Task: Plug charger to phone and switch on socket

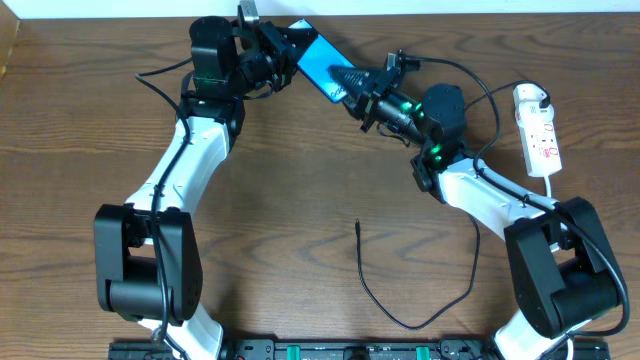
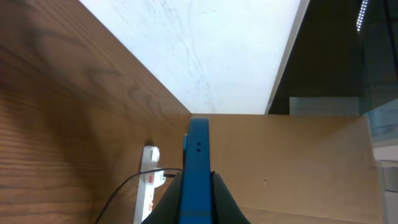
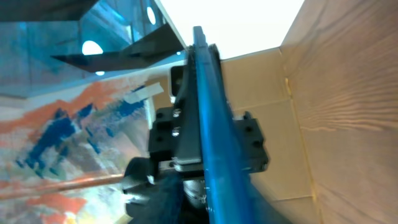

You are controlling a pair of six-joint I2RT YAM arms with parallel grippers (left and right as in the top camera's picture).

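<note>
My left claw grips the phone [image 1: 318, 65] on edge, my right claw [image 1: 347, 86] opening at the opposite end. Nearer me than my right claw, the charger [image 1: 372, 290] lies loose on the surface [image 1: 280, 250]; the socket [image 1: 540, 130] is untouched. Judged next: one claw fetches the plug tip [image 1: 358, 224].

I see the phone [image 1: 322, 68] at the back. The socket [image 1: 540, 132] lies right of it, the charger [image 1: 375, 290] nearer me.
</note>
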